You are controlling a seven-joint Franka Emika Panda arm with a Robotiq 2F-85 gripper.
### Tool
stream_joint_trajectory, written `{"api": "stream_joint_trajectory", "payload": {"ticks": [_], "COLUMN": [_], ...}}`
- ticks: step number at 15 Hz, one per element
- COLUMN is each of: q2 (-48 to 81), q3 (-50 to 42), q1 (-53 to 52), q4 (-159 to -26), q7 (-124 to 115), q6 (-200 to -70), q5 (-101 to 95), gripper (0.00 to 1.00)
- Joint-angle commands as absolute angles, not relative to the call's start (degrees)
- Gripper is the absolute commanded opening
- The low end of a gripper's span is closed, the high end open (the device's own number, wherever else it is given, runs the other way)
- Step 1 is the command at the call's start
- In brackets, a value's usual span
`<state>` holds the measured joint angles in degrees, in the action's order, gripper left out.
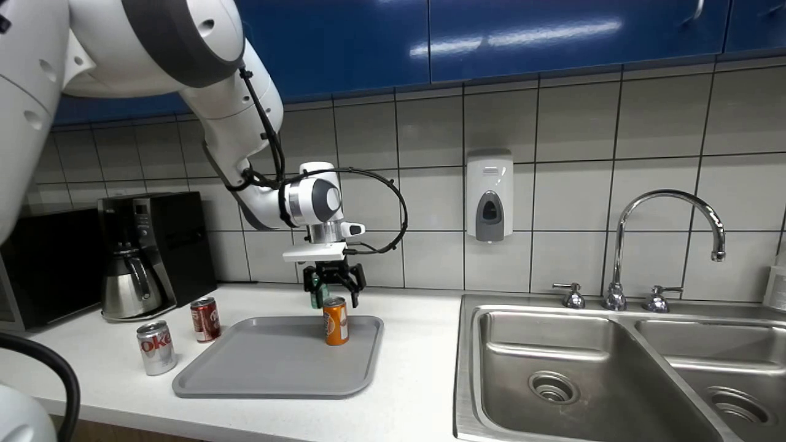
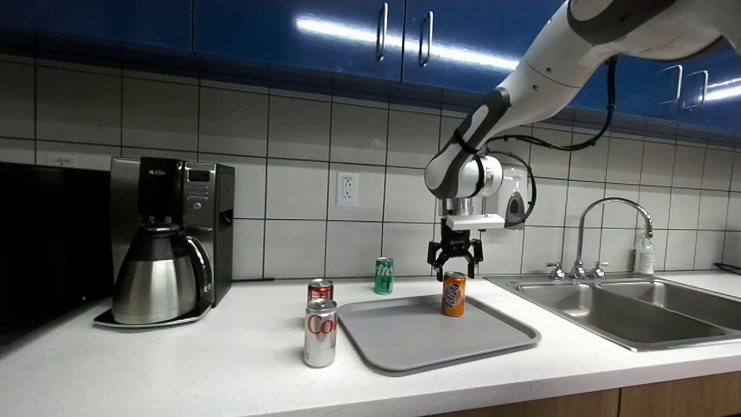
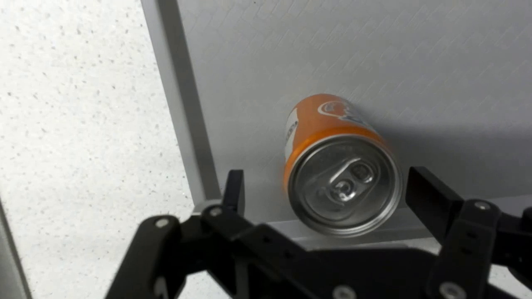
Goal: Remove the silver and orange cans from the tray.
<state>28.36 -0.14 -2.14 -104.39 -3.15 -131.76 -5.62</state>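
The orange can (image 1: pixel 336 322) stands upright on the grey tray (image 1: pixel 264 362), near its back edge; both also show in an exterior view, the can (image 2: pixel 453 295) and the tray (image 2: pixel 422 344). The silver can (image 1: pixel 156 348) stands upright on the counter beside the tray, also in an exterior view (image 2: pixel 320 335). My gripper (image 1: pixel 335 301) points down over the orange can, fingertips close to its top, also in an exterior view (image 2: pixel 455 275). In the wrist view the gripper (image 3: pixel 326 176) is open, with the orange can's top (image 3: pixel 345 187) between its fingers and gaps on both sides.
A red can (image 1: pixel 205 319) stands near the silver can, off the tray. A green can (image 2: pixel 384 277) stands behind the tray. A coffee maker (image 2: pixel 168 243) stands at the wall. The steel sink (image 1: pixel 546 362) lies on the tray's opposite side. Blue cabinets (image 1: pixel 528 37) hang above.
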Motion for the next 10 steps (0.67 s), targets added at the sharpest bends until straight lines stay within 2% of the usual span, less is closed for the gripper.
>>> {"api": "stream_joint_trajectory", "payload": {"ticks": [1,9,10], "q2": [29.8,30.7,30.6], "q3": [0.2,0.2,0.3], "q1": [-2.0,-2.4,-2.3], "q4": [-102.7,-102.8,-102.9], "q7": [-1.9,-2.1,-1.9], "q6": [-129.3,-129.3,-129.3], "q5": [-4.7,-4.9,-4.8], "gripper": [1.00,1.00,0.75]}}
